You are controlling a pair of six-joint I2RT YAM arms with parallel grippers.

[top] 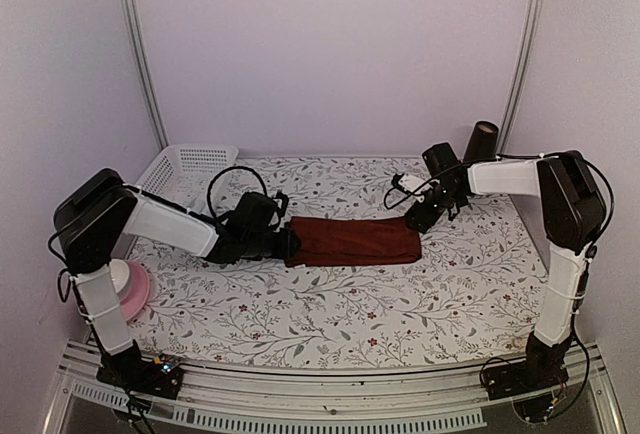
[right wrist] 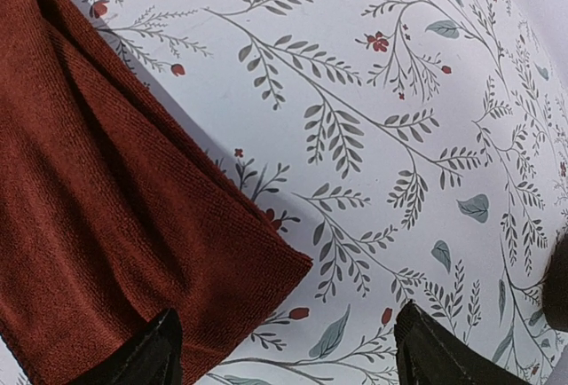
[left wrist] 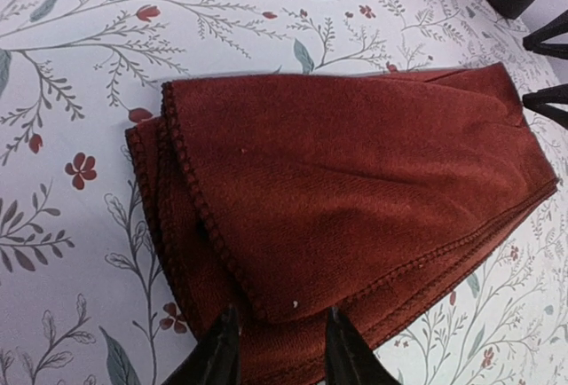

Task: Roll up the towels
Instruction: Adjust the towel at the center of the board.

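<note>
Basket [top: 190,159] appears overhead only; wrist views show maroon towel [left wrist: 355,199].

floral-print table [top: 340,304] | lying on it — maroon towel [top: 355,241], folded flat | white basket [top: 185,169], far-left

Illumination is soft, even and moderately bright from overhead with a faint violet cast, leaving only a narrow diffuse shadow along the maroon towel [right wrist: 106,225] edge, while the fingers of the left gripper [left wrist: 277,351] and right gripper [right wrist: 288,351] appear slightly defocused at the lower borders.
</note>
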